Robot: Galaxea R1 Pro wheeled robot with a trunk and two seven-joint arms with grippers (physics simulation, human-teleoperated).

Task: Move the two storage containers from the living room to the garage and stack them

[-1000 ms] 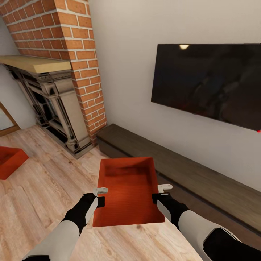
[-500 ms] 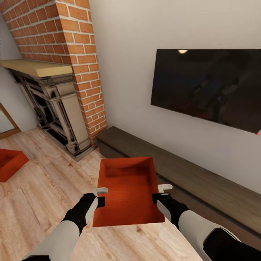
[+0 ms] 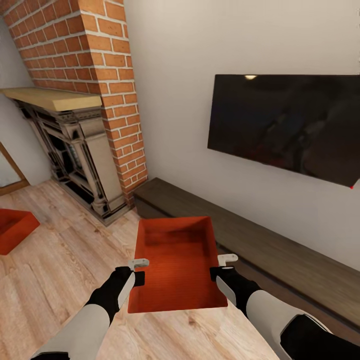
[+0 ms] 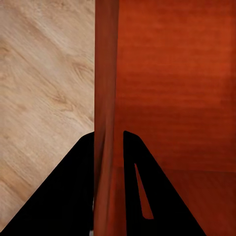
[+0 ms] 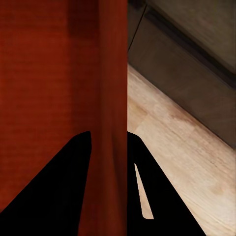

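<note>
You hold one bin [image 3: 176,265] between both grippers: left gripper [image 4: 108,142] pinches its left wall, right gripper [image 5: 109,142] its right wall. Your view has tilted up since earlier; the grip looks unchanged. The second bin [image 3: 15,230] sits on the wood floor [image 3: 65,265], well left.

a home living room: a red brick chimney [image 3: 90,70] over an ornate dark fireplace [image 3: 75,155], a flat tv [image 3: 285,125] on the white wall, a low dark cabinet [image 3: 260,245], light wood plank floor [image 3: 55,270].
</note>
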